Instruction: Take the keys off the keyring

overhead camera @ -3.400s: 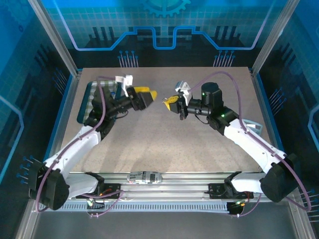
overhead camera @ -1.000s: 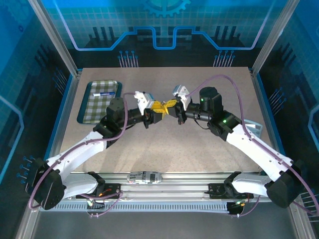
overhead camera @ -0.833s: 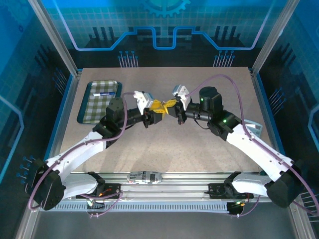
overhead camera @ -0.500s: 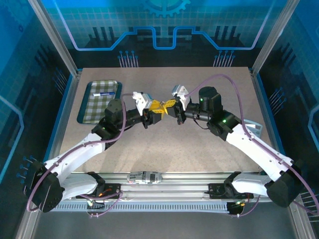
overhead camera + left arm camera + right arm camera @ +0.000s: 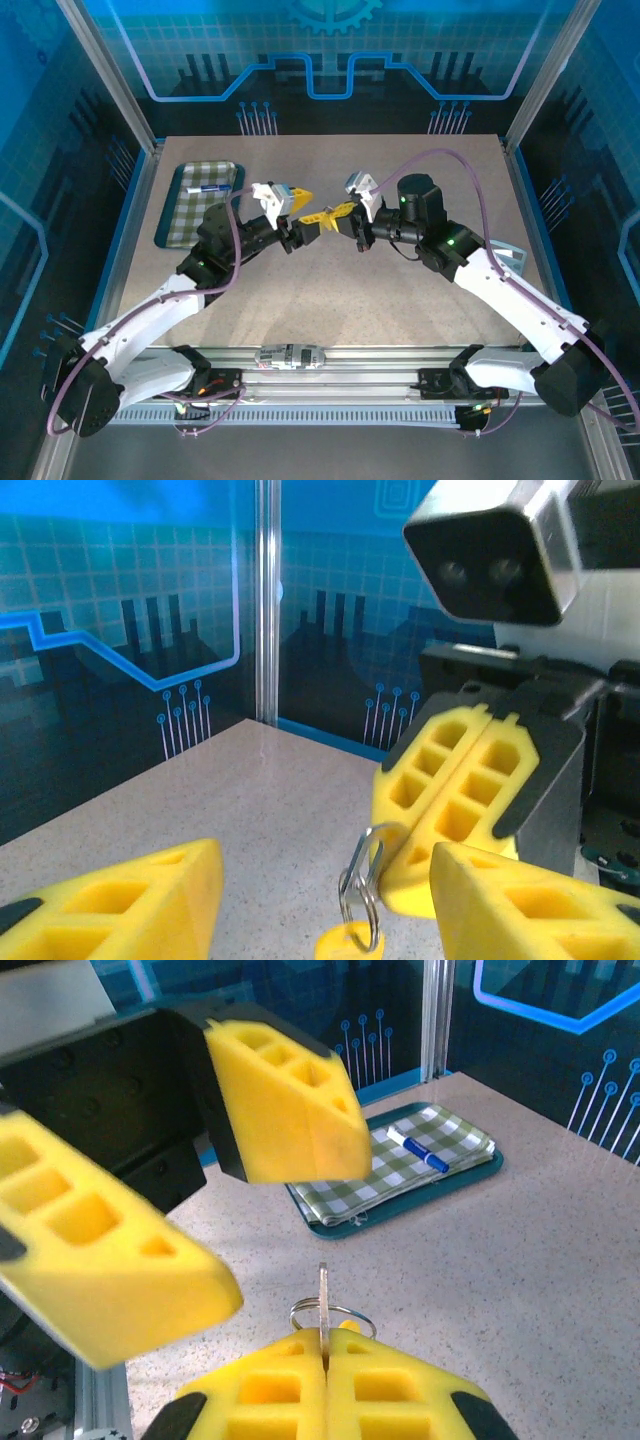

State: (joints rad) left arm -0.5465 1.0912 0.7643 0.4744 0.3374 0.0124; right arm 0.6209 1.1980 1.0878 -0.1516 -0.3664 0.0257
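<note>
Left gripper has drawn back and is closing its fingers; keyring, yellow tag dangling, is clamped in the closed right gripper above the table centre.

Right tool — pads together — pinches the keyring, yellow tag dangling between spread fingers of the left tool.

left claw facing right claw, tray rear-left

Bright, even light, soft shadows; close fingers slightly blurred.
</note>
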